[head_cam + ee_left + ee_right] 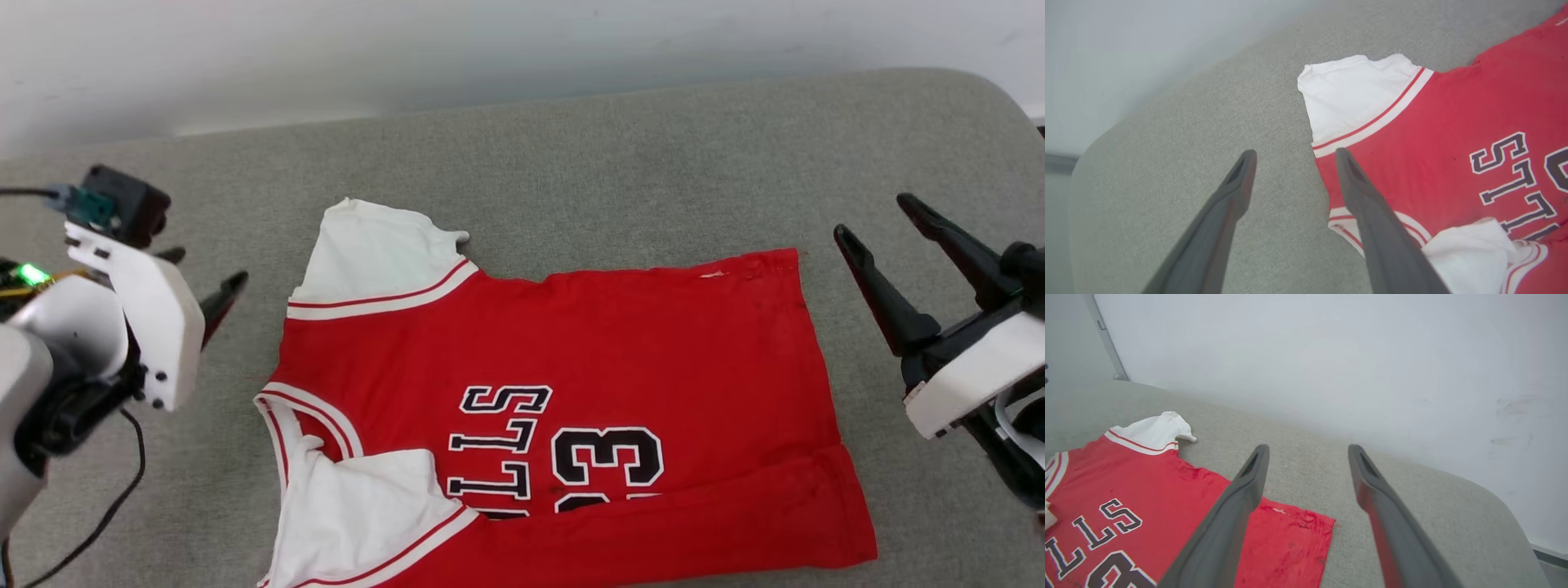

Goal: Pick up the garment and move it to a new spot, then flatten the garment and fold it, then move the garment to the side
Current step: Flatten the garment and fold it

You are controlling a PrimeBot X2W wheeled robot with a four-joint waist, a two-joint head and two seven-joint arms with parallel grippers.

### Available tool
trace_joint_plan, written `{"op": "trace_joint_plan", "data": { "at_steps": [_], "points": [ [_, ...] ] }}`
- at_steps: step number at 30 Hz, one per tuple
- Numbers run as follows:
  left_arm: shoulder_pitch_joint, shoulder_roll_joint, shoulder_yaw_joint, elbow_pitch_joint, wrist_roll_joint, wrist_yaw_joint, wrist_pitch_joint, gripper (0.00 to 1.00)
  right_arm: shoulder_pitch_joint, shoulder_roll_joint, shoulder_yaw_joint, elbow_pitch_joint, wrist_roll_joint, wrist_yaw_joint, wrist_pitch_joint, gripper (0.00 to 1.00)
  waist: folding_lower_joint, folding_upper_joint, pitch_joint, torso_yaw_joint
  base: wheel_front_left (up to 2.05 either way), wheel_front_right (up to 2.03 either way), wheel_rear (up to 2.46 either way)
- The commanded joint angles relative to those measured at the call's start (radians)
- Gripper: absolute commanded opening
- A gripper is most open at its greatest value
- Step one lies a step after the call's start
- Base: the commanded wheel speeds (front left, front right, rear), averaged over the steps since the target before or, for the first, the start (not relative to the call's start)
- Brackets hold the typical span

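The garment [620, 343], a red jersey with white sleeves and black lettering with the number 33, lies front up on the grey padded surface [588, 155], neck to the left and hem to the right. Its near edge is folded up over the lower lettering, and the near sleeve [359, 506] is turned onto the chest. My left gripper [204, 269] hovers open just left of the far sleeve [367, 253]. My right gripper [873, 216] stands open just right of the hem's far corner. In the left wrist view the left gripper [1295, 154] holds nothing beside the garment [1433, 155]. The right gripper [1309, 449] is empty beside the garment's [1147, 490] hem corner.
A white wall [408, 49] runs behind the grey surface, whose rounded far right corner [988, 98] shows. A black cable [114, 498] hangs from my left arm over the surface's left side. Bare grey padding lies beyond the garment and on both sides of it.
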Motion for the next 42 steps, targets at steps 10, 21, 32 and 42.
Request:
{"op": "trace_joint_plan", "data": {
  "at_steps": [10, 21, 32, 42],
  "points": [
    [-0.235, -0.078, 0.037, 0.167, 0.013, -0.053, 0.039, 1.0, 0.169, 0.244, -0.256, -0.131, -0.251, -0.001, -0.142, 1.0, 0.0, 0.0, 0.156, -0.06, 0.0, 0.0, 0.0],
    [-0.511, -0.125, -0.006, 0.283, -0.058, -0.121, 0.425, 1.0, 0.126, 0.283, -0.245, -0.204, -0.305, -0.001, -0.141, 1.0, 0.0, 0.0, 0.329, -0.118, 0.0, 0.0, 0.0],
    [-0.616, -0.132, -0.077, 0.345, -0.023, -0.144, 0.591, 1.0, 0.074, 0.291, -0.208, -0.188, -0.305, -0.001, -0.161, 1.0, 0.0, 0.0, 0.428, -0.149, 0.0, 0.0, 0.0],
    [-0.598, -0.142, -0.109, 0.36, -0.042, -0.167, 0.559, 0.0, 0.029, 0.27, -0.235, -0.152, -0.301, -0.001, -0.17, 1.0, 0.0, 0.0, 0.396, -0.135, 0.0, 0.0, 0.0]
  ]
}}
